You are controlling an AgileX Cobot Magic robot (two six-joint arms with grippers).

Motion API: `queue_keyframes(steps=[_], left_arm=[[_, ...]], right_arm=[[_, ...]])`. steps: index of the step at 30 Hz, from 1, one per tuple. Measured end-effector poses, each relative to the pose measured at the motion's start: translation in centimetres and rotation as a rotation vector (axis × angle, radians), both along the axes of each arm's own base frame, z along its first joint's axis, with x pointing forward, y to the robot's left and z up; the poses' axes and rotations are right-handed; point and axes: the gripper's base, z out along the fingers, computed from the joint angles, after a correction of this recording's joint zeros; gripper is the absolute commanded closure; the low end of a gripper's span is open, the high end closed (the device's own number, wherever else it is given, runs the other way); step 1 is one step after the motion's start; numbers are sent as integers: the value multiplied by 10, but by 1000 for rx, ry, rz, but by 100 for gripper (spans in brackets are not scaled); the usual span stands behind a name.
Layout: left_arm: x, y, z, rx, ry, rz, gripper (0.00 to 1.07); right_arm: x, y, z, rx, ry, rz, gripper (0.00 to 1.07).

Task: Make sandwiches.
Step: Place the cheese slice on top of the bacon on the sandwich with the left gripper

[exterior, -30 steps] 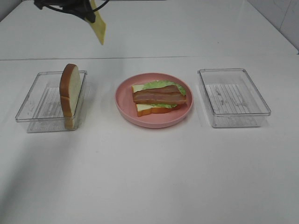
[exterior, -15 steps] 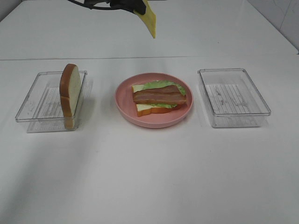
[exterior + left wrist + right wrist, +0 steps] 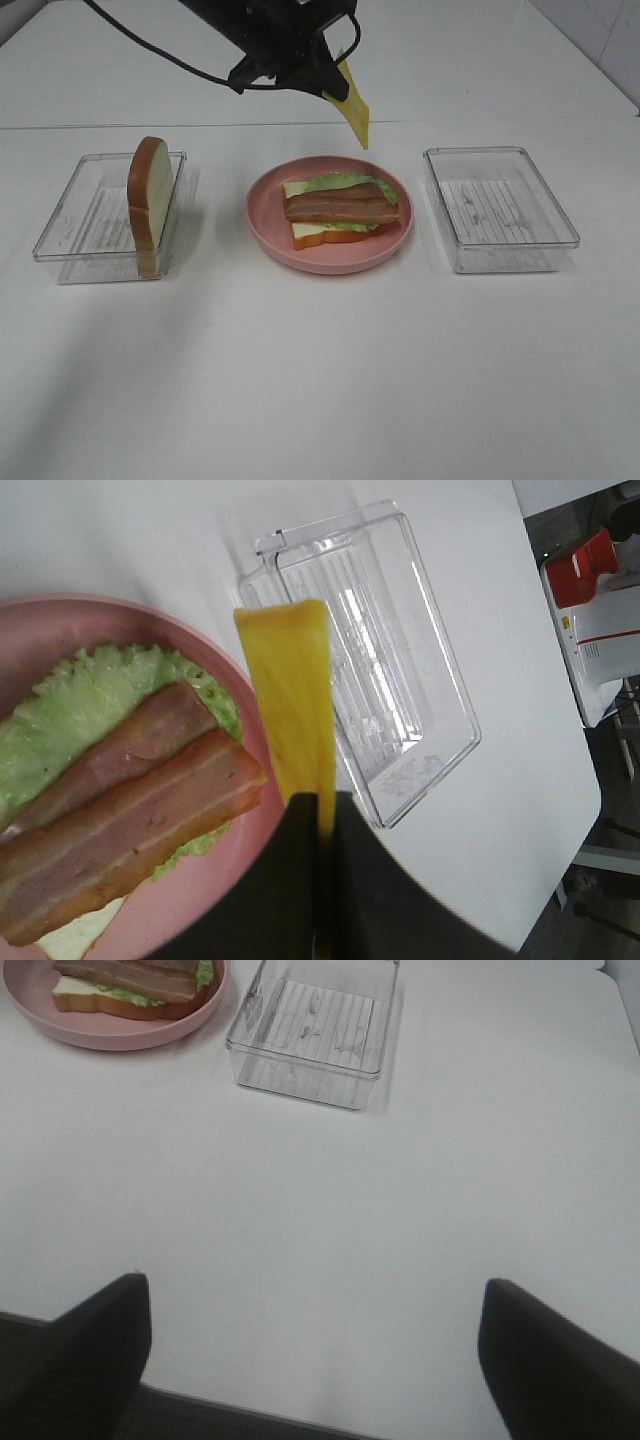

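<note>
The open sandwich (image 3: 340, 210) lies on the round pink plate (image 3: 330, 262): a bread slice, green lettuce (image 3: 90, 705) and two brown meat strips (image 3: 140, 800) on top. My left gripper (image 3: 335, 85) hangs above the plate's far right rim, shut on a yellow cheese square (image 3: 355, 110) that dangles on edge. The left wrist view shows the cheese (image 3: 290, 690) pinched between the fingers (image 3: 300, 860). A second bread slice (image 3: 150, 190) stands upright in the left clear tray (image 3: 70, 240). My right gripper (image 3: 315, 1360) is open with nothing in it, high over the table on the near right.
An empty clear tray (image 3: 500, 205) sits right of the plate; the right wrist view shows this tray (image 3: 315, 1030) and the plate's rim (image 3: 120, 1038). Bare white table spreads in front. Off the table, beyond its right edge, a red and white device (image 3: 590, 600) stands.
The left arm has carried the cheese from the far left, across and down, to just above the plate's far right rim. The right gripper has not moved.
</note>
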Motion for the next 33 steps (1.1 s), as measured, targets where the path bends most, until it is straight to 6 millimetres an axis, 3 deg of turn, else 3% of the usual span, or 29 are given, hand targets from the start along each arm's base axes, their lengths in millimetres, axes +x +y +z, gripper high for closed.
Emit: queue_keyframes(steps=[13,28,31,32,33], left_arm=[[7,-6,-66,14,135,-11,107],[10,1,-92,137,152,5,107],[11,5,-95,185,150,15,101],[11,6,-96,206,150,23,88],[11,6,-96,206,150,23,88]], right_arm=[[0,0,0,0,0,0,20],[0,0,0,0,0,0,20],[0,0,0,0,0,0,20],[0,0,0,0,0,0,20],[0,0,0,0,0,0,20]])
